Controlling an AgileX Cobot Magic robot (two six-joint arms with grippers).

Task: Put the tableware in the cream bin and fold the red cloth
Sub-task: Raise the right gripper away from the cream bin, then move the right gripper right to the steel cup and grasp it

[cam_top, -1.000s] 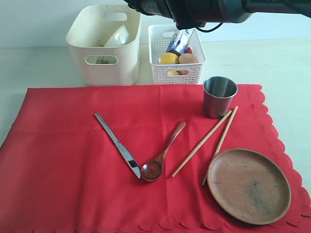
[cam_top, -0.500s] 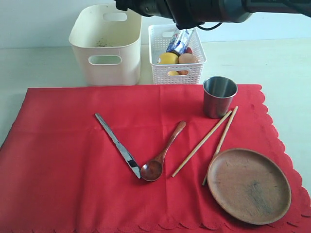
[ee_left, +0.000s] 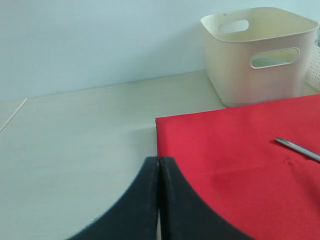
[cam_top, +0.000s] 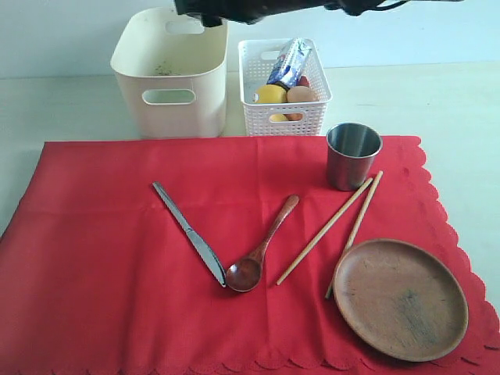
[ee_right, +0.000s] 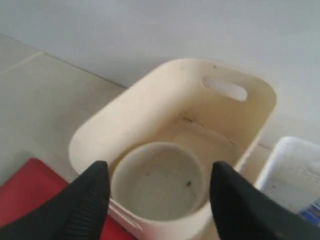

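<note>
hovering over the cream bin [ee_right: 150,95], the right gripper [ee_right: 159,167] gapes empty above the pale speckled bowl [ee_right: 150,200]; a dropped steel cup [cam_top: 353,156] could chip it.

Cream bin [ee_right: 145,100] mouth open (bowl [ee_right: 157,182] inside)

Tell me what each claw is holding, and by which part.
Nothing. The right claw hangs open over the bowl in the cream bin; the left claw is shut and empty.

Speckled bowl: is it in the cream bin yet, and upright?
In and upright. The right wrist view shows the bowl resting mouth-up on the floor of the cream bin.
</note>
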